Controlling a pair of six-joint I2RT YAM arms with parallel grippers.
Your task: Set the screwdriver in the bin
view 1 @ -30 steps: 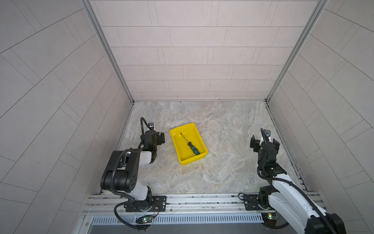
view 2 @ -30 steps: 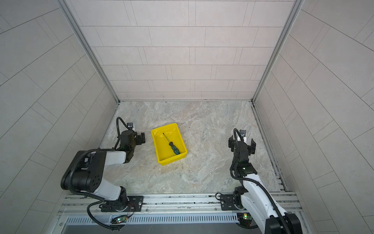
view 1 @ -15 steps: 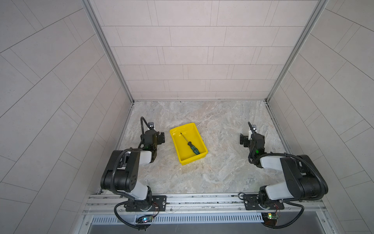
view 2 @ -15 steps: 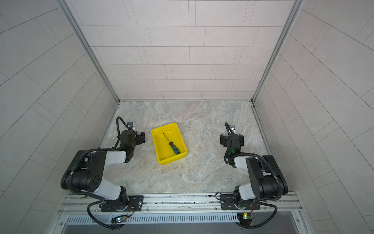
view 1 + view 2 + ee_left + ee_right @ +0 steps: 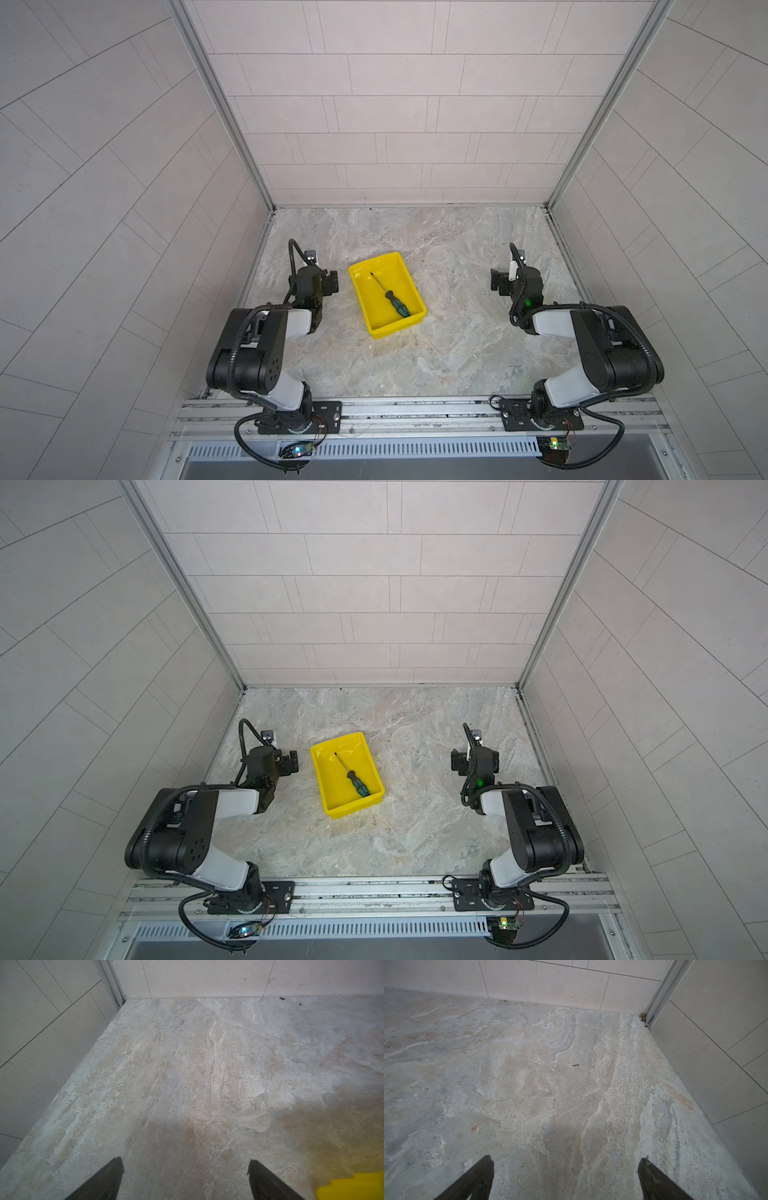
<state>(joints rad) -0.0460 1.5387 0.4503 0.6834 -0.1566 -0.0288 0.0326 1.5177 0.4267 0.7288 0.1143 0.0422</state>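
Left wrist view: the left gripper has its two dark fingers spread wide, with only bare table between them and nothing held. A corner of the yellow bin shows near one finger, and its yellow tints the stone beside it. Right wrist view: the right gripper stands just as wide, its fingers empty over the veined grey table, facing the corner where two tiled walls meet at a metal post. In both top views the screwdriver lies flat on the floor of the bin, set diagonally. Its thin shaft points toward the far-left corner. The green and black handle lies toward the near-right corner, its end close to the near wall or touching it; I cannot tell which. The bin sits on the table a little left of the middle, turned slightly out of square with the walls. The left gripper hangs just beside the bin's left long side, apart from it. The right gripper is well apart from the bin, over on the right, nearer the right wall. Both arms are folded back toward their bases on the front rail.
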